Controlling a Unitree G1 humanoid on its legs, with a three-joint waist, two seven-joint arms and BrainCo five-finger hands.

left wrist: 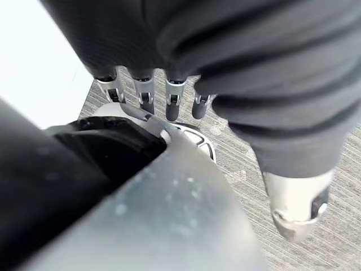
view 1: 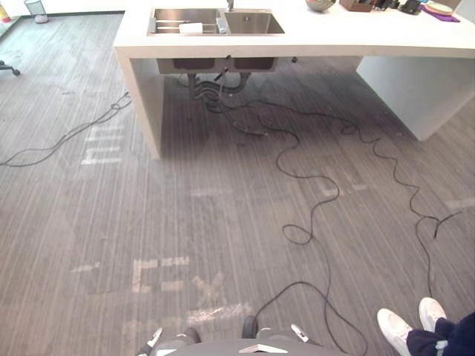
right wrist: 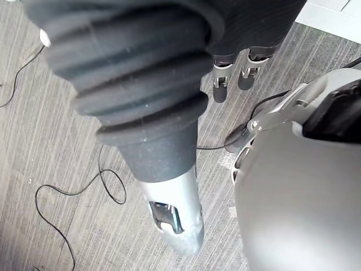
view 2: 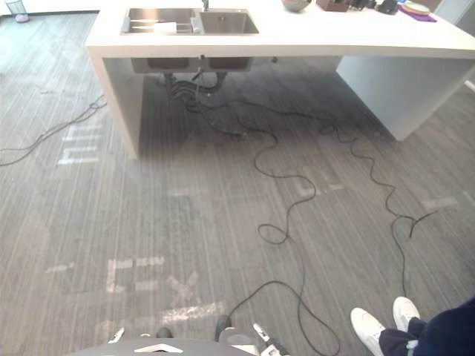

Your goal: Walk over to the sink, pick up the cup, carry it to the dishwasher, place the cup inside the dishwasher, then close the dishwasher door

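Left robot hand (left wrist: 172, 101) hangs at the robot's side, fingers straight and pointing down at the floor (view 1: 185, 208), thumb (left wrist: 296, 203) standing apart, nothing held. Right robot hand (right wrist: 169, 209) hangs the same way: fingers (right wrist: 221, 84) slack and side by side, thumb apart, empty. Sink (view 1: 256, 24) is set into the near left end of a long white table (view 1: 334, 41), far ahead of both hands with open grey floor between. Two basins. A pale object (view 1: 191, 27) lies across a rack in the left basin, near the front middle; too small to tell whether it is the cup. Farther right on the table: a rounded bowl (view 1: 320, 4) at the far edge and a purple flat item (view 1: 441, 11) near the right end. A wire wastebasket (view 1: 35, 9) stands on the floor far left. A person's white shoes (view 1: 404, 326) stand close on the robot's right. Pale, letter-like marks (view 1: 159, 273) on the floor ahead are worn and cannot be read.
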